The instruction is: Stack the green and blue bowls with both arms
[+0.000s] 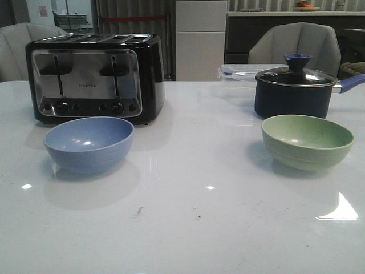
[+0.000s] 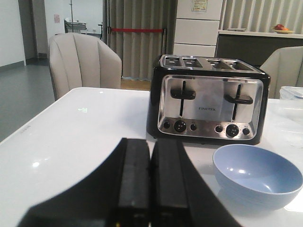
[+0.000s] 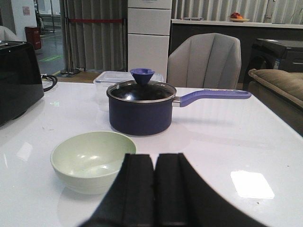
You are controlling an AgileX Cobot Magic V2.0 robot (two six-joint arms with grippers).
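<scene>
On my front camera the glossy white desk (image 1: 188, 228) carries two bowls, well apart from each other. The matte periwinkle blue round bowl (image 1: 89, 144) sits upright toward the desk's left side, just in front of the black and brushed-steel four-slot toaster (image 1: 95, 77), which stands nearer the far left corner. The matte pale sage green round bowl (image 1: 307, 141) sits upright toward the right side, just in front of the dark navy pot with a glass lid and a periwinkle handle (image 1: 293, 91). Behind that pot, toward the far edge, I can see a clear plastic lidded container (image 1: 239, 72).

Both bowls look empty, and neither touches its neighbour behind it. Neither arm shows in the front camera.

From my left wrist camera, the left hand (image 2: 150, 189) is clenched, its two black fingers pressed together with nothing between them; the blue bowl (image 2: 257, 175) lies ahead of it and off to one side, untouched.

From my right wrist camera, the right hand (image 3: 154, 194) is likewise clenched on nothing, fingers side by side with only a thin seam. The green bowl (image 3: 93, 161) sits just beyond it, not in contact as far as I can see.
</scene>
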